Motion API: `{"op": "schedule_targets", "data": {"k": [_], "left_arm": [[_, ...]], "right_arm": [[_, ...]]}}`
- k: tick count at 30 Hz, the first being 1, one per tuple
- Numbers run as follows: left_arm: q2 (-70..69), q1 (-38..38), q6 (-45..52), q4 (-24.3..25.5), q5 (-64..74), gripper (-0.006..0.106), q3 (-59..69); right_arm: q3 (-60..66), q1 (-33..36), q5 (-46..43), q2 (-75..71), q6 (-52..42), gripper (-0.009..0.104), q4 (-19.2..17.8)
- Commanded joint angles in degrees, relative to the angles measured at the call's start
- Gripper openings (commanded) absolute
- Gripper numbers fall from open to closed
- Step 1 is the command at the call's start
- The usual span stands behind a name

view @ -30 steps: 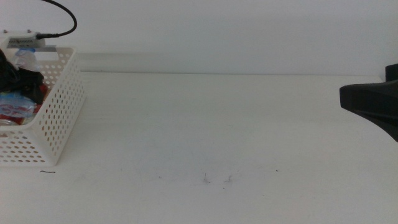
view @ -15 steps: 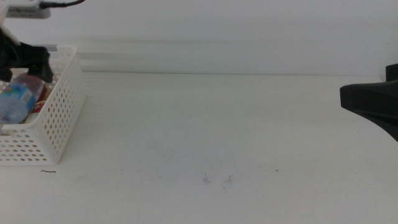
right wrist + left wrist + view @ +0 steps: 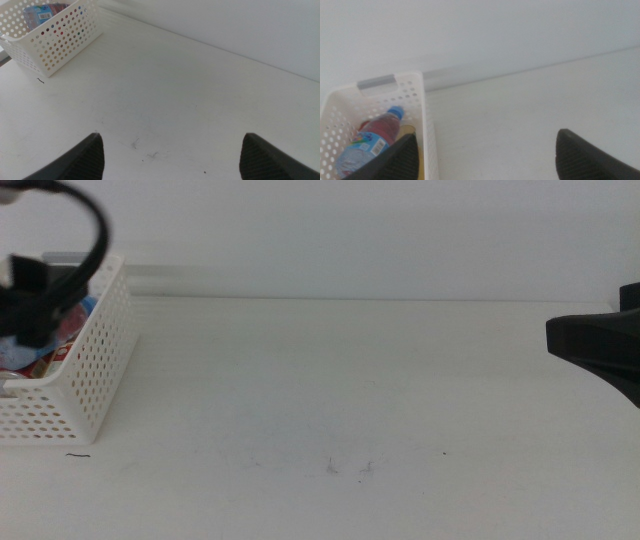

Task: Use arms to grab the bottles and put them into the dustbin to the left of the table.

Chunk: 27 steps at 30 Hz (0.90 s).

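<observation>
The white perforated dustbin [image 3: 85, 375] stands at the table's left edge. My left gripper [image 3: 32, 298] is a dark blurred shape over its far end, open and empty. In the left wrist view the open left gripper [image 3: 485, 162] looks down on the dustbin [image 3: 427, 130]; the bottle with blue cap [image 3: 370, 145] lies inside, with a bit of yellow beside it. My right gripper [image 3: 560, 340] waits at the right edge, open and empty in the right wrist view [image 3: 172, 152]. The dustbin [image 3: 55, 37] shows far off there. The red can cannot be made out.
The white table [image 3: 350, 390] carries only a few dark specks near the front middle [image 3: 350, 468]. A short dark mark [image 3: 76, 456] lies by the dustbin's front corner. A pale wall runs behind the table.
My left gripper has come up out of the dustbin with open jaws. The bottle stays lying inside. The right arm has not moved.
</observation>
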Motion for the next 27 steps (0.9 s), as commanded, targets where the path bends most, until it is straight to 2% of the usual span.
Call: {"op": "schedule_targets", "data": {"k": [1, 4, 6, 16, 18, 23, 27], "left_arm": [[-4.0, -0.5, -0.7, 0.2, -1.2, 0.094, 2.0], [-6.7, -0.5, -0.7, 0.5, 3.2, 0.094, 2.3], [-8.1, -0.5, -0.8, -1.0, 5.2, 0.094, 2.3], [-9.8, -0.5, -0.7, -1.4, 4.5, 0.094, 2.3], [-9.8, -0.5, -0.7, -1.4, 4.5, 0.094, 2.3], [-10.1, -0.5, -0.7, -1.1, 4.3, 0.094, 3.3], [-15.8, -0.5, -0.7, 2.1, -6.6, 0.094, 12.1]], "right_arm": [[-0.5, -0.4, -0.2, -0.2, -0.3, 0.087, -0.1], [-0.5, -0.4, -0.2, -0.2, -0.3, 0.087, -0.1], [-0.5, -0.4, -0.2, -0.2, -0.3, 0.087, -0.1], [-0.5, -0.4, -0.2, -0.2, -0.3, 0.087, -0.1], [1.9, -0.5, -4.7, -0.6, -0.3, 0.087, -0.6], [12.4, -0.6, -20.7, -5.9, -0.3, 0.087, -5.1], [23.2, -5.0, -22.1, -13.5, -0.3, 0.087, -5.5]]}}
